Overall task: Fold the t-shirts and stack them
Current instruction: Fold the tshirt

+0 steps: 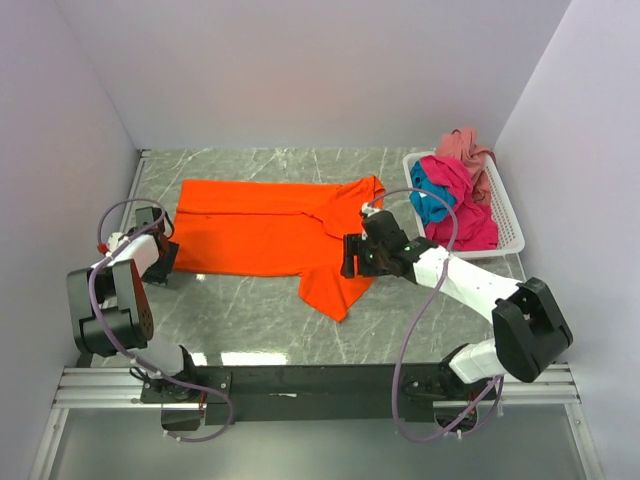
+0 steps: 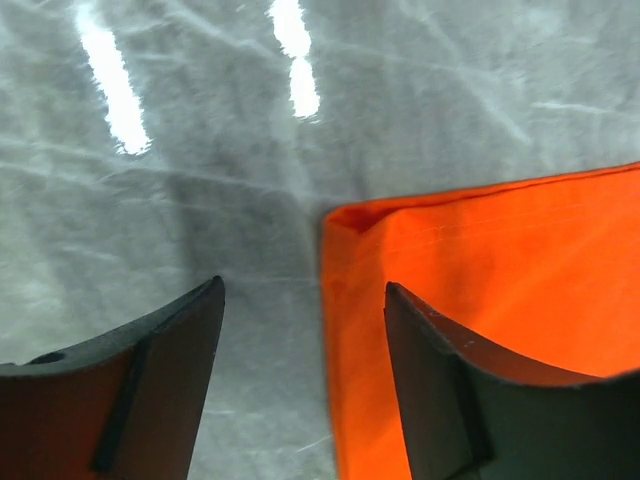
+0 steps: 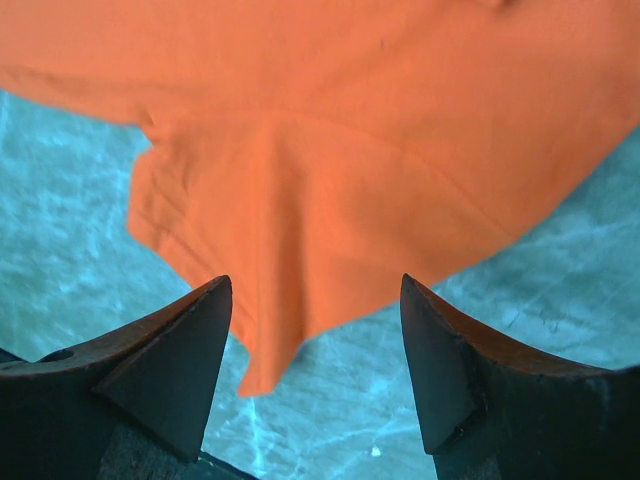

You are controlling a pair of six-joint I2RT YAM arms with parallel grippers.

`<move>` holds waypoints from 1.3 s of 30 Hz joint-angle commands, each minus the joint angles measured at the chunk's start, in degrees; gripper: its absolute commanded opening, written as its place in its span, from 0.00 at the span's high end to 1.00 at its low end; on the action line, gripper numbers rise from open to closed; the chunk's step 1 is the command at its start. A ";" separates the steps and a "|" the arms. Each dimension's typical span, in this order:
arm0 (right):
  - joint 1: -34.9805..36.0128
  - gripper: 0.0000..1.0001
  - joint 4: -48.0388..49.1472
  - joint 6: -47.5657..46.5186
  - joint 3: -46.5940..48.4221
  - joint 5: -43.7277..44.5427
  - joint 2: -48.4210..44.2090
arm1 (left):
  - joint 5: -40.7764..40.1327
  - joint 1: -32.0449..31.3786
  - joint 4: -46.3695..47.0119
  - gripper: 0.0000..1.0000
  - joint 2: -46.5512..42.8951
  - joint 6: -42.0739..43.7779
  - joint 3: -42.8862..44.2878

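The orange t-shirt (image 1: pixel 260 225) lies spread flat across the marble table, with one sleeve (image 1: pixel 335 290) pointing toward the near edge. My left gripper (image 1: pixel 165 250) is low at the shirt's left edge. It is open, and the cloth's corner edge (image 2: pixel 345 300) runs between its fingers (image 2: pixel 305 290). My right gripper (image 1: pixel 352 256) is also open and hovers over the sleeve. In the right wrist view (image 3: pixel 315 285) the sleeve's tip (image 3: pixel 260 350) lies between the fingers, untouched. The magenta (image 1: pixel 455 180), teal (image 1: pixel 432 205) and dusty rose (image 1: pixel 465 145) t-shirts are bunched in the basket.
A white slatted basket (image 1: pixel 510 215) stands at the far right against the wall. Grey walls close in the table on the left, back and right. Bare marble (image 1: pixel 240 310) shows between the shirt and the arms' mounting rail (image 1: pixel 320 380).
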 commanded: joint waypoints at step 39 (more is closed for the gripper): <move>25.40 0.97 -9.10 -8.55 5.75 17.64 14.57 | 0.75 0.22 4.50 0.99 -4.19 5.41 0.46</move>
